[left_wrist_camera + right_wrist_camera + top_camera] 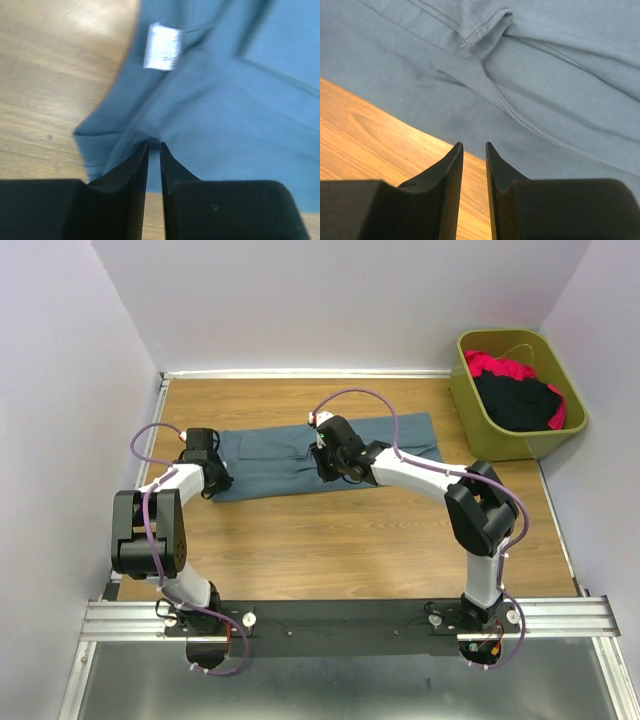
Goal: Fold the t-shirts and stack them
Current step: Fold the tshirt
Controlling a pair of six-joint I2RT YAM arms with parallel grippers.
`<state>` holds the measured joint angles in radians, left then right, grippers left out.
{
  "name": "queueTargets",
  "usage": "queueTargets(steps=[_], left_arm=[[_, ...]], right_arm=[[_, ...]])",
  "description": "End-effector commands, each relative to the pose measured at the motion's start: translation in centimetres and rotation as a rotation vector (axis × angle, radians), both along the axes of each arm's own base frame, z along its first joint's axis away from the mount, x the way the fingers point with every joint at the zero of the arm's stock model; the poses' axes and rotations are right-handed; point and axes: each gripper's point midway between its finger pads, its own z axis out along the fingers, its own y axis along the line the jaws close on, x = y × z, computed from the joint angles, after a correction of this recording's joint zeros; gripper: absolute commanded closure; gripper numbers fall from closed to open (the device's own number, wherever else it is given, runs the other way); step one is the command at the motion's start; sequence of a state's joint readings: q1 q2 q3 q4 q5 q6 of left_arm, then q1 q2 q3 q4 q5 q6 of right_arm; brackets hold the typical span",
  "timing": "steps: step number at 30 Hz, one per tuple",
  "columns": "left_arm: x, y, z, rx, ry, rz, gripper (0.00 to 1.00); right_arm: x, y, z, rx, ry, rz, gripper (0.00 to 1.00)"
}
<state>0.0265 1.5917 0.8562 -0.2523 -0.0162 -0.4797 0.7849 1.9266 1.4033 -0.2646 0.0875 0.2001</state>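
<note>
Ahead of left end effector (154,146), blue t-shirt (225,115)

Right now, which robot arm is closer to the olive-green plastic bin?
Right. The right end effector is over the middle of the slate-blue cloth t-shirt, with the olive-green plastic bin beyond the shirt's right end; the left end effector is at the shirt's left end, farther away.

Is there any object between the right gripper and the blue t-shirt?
Nothing visible. The right gripper hangs at the near edge of the blue t-shirt, over the wooden table.
</note>
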Motion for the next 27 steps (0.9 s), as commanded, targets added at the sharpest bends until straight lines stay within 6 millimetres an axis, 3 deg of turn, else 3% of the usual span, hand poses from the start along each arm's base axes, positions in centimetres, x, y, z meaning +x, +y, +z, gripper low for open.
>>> queueTargets(steps=[1,8,15,20,23,27], left_arm=[[0.4,2.0,-1.3,0.033,0.007,0.068,0.78],[-0.4,2.3,-3.0,0.035,0.063,0.077,0.79],[-0.9,2.4,-2.9,0.043,0.066,0.075,0.79],[-0.9,2.6,-2.3,0.053,0.053,0.076,0.79],[-1.0,2.6,-2.2,0.054,0.052,0.076,0.79],[-1.2,2.6,-2.2,0.057,0.055,0.071,0.79]], right_arm=[[0.4,-0.8,-1.8,0.010,0.052,-0.046,0.70],[2.8,-2.8,-4.0,0.008,0.086,-0.115,0.71],[5.5,-4.4,-5.5,0.019,0.099,-0.182,0.71],[9.7,-6.7,-4.5,0.021,0.037,-0.300,0.71],[12.4,-7.4,-2.9,0.025,-0.027,-0.340,0.71],[13.4,-7.4,-2.1,-0.002,-0.069,-0.326,0.69]])
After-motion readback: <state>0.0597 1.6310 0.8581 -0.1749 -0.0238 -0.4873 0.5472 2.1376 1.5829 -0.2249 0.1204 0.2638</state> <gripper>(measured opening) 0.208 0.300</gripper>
